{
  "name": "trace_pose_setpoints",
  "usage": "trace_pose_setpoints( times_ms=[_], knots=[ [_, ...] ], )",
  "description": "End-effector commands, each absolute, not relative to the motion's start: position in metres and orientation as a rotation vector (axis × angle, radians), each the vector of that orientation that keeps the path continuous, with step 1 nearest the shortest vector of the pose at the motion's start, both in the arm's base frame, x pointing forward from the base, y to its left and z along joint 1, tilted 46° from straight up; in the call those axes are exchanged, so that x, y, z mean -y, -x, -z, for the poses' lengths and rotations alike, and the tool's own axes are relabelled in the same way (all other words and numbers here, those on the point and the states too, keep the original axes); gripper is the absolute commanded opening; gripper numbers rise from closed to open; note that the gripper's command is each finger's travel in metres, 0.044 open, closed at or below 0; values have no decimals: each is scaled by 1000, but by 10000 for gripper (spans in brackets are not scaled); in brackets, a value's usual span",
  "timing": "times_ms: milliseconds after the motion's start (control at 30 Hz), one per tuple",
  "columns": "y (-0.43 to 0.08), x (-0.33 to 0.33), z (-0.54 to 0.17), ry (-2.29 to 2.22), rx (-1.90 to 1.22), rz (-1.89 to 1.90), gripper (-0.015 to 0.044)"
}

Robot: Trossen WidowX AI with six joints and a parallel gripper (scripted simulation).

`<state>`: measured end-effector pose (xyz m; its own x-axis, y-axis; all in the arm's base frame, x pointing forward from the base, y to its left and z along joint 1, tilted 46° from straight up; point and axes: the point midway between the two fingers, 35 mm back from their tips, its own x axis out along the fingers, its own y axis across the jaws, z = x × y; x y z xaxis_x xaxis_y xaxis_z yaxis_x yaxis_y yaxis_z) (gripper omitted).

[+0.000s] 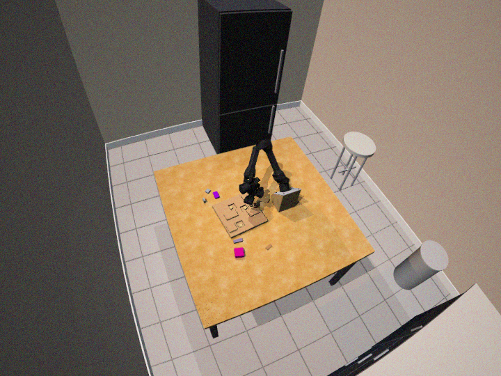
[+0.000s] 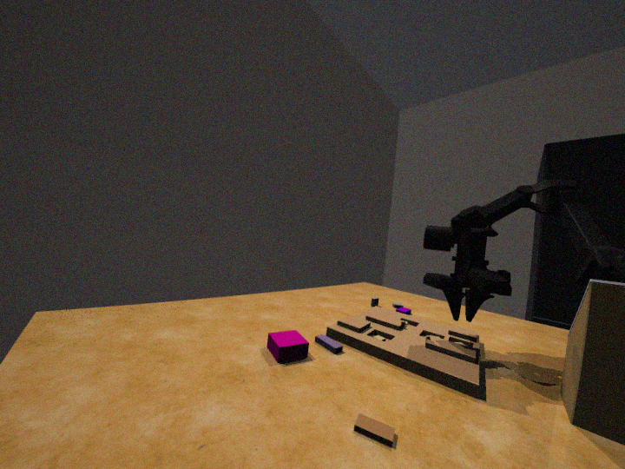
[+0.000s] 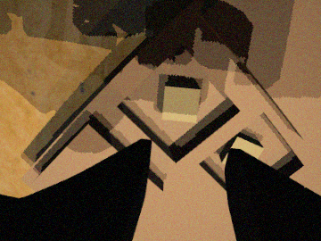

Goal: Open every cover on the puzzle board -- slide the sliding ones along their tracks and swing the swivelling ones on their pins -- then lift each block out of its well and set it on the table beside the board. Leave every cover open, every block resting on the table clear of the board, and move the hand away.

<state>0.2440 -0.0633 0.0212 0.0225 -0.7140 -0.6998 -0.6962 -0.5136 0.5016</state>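
Tan puzzle board (image 1: pixel 259 218) (image 2: pixel 434 366) (image 3: pixel 192 205) lies flat on the orange-brown table (image 1: pixel 307 251) (image 2: pixel 151 404), and the top view gives the whole layout: black fridge (image 1: pixel 250 65) behind, white stool (image 1: pixel 359 144) off to one side. Board's set askew to the picture, near edge climbing to the right. It looks close to square, so honestly can't call a long axis from up there.

Exterior view shows what the top one hides: the claw (image 1: pixel 256 205) (image 2: pixel 463 319) (image 3: pixel 189 155) hangs above the board, tips apart, gripping nothing, pointing straight down. Near edge of the board slopes down toward the right here. Magenta block (image 1: pixel 239 252) (image 2: pixel 286 346) looks pretty chunky, with a lavender bar (image 1: pixel 237 240) (image 2: pixel 328 343) between it and the board. Tan piece (image 1: pixel 268 246) (image 2: pixel 374 430) sits off by itself.

Wrist cam gets the close-up: a squarish opening (image 3: pixel 180 104) with pale yellow inside, can't tell if that's a block or the well floor. Board edge runs diagonally, lower left to upper right.
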Motion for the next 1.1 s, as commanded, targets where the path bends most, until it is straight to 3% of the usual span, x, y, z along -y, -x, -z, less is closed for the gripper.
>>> trace_pose_setpoints(
  times_ms=[0,1067],
  knots=[
    [-242,69,-15,-2221,1536,1556,144],
    [-241,83,-3,-2219,1537,1553,144]
  ],
)
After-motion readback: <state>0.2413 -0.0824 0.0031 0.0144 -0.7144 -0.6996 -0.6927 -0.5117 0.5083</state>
